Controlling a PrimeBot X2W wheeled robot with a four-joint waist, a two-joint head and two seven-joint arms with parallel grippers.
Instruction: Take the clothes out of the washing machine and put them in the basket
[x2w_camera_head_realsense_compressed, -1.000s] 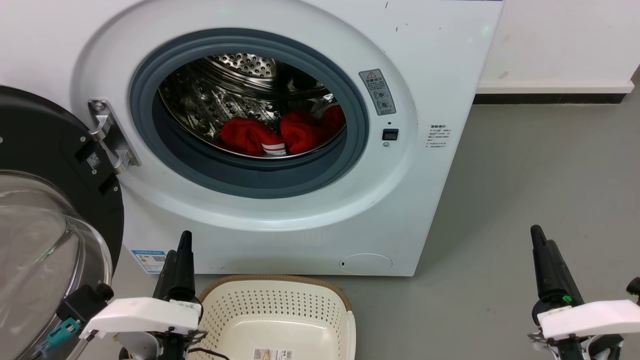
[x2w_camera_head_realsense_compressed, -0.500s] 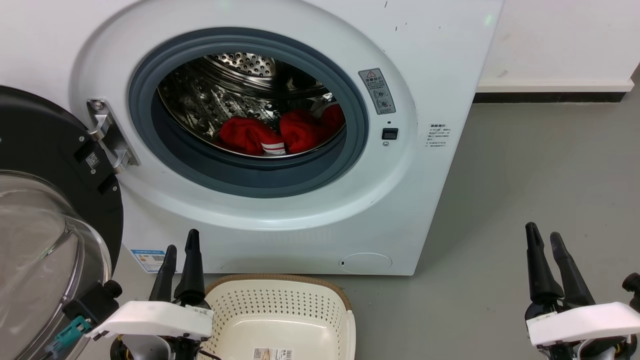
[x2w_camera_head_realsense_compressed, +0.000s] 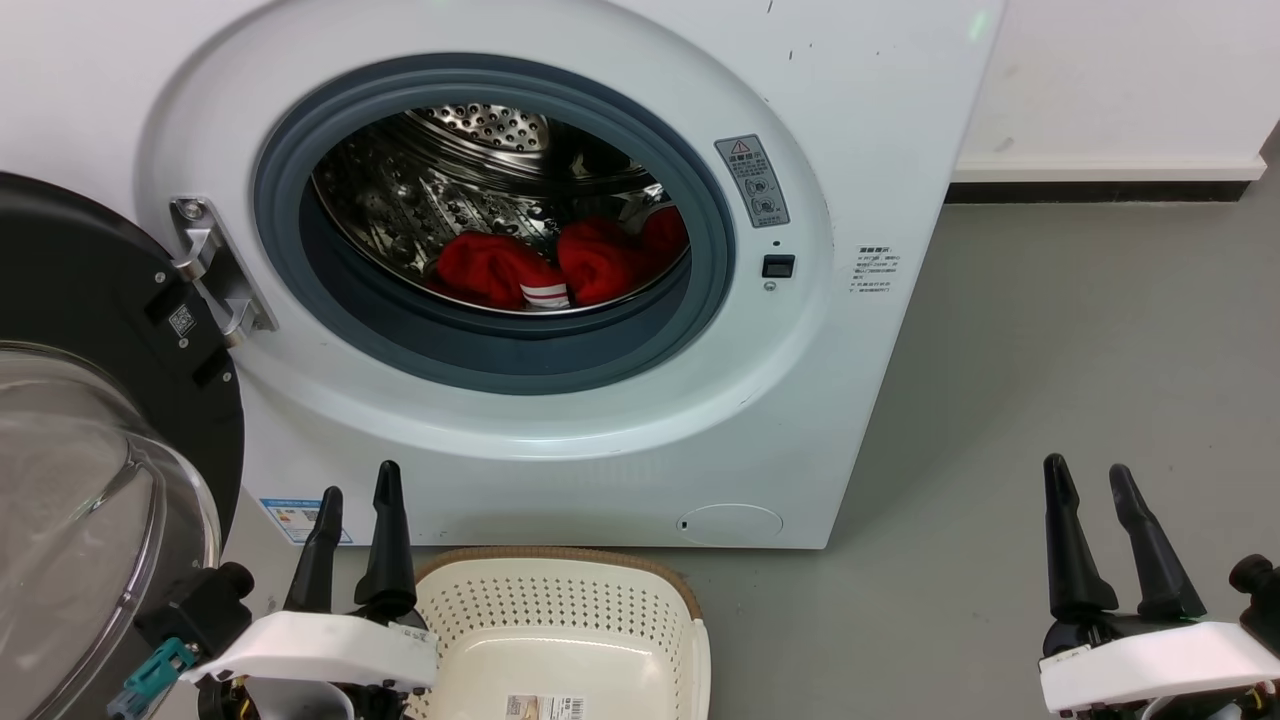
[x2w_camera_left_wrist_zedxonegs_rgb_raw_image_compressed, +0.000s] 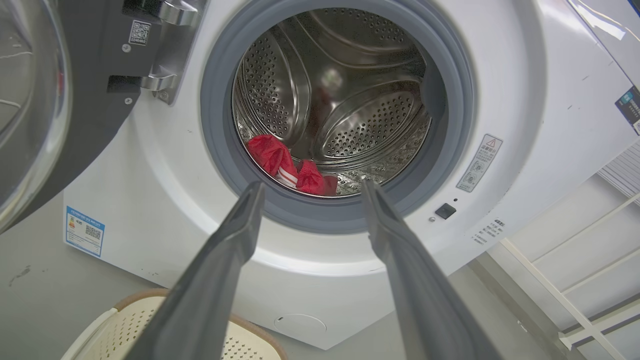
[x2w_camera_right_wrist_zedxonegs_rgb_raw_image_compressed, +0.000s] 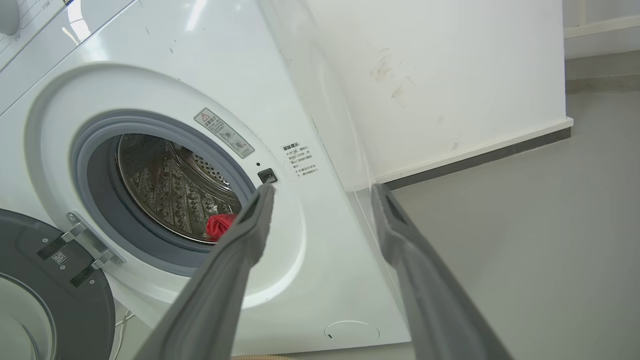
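- My left gripper (x2w_camera_head_realsense_compressed: 360, 482) sat at the near left, its two dark fingers spread apart and pointing away.
- My right gripper (x2w_camera_head_realsense_compressed: 1085, 467) sat at the near right, fingers likewise parted.

1. The head view is taken from above and in front of the washing machine (x2w_camera_head_realsense_compressed: 880, 120), faced forward and down. The drum (x2w_camera_head_realsense_compressed: 440, 190) is seen nearly head-on at close range, and the basket (x2w_camera_head_realsense_compressed: 560, 600) is cut by the bottom edge.
2. The left wrist view is sighted along the left gripper (x2w_camera_left_wrist_zedxonegs_rgb_raw_image_compressed: 311, 185) from low down and is aimed up into the drum from nearer by.
3. The right wrist view is sighted along the right gripper (x2w_camera_right_wrist_zedxonegs_rgb_raw_image_compressed: 322, 187), tilted, from farther right. The drum is seen obliquely, with the wall (x2w_camera_right_wrist_zedxonegs_rgb_raw_image_compressed: 450, 75) beside it.
4. The drum, the clothes (x2w_camera_head_realsense_compressed: 500, 270) and the open door (x2w_camera_head_realsense_compressed: 90, 330) are shared by all three views.
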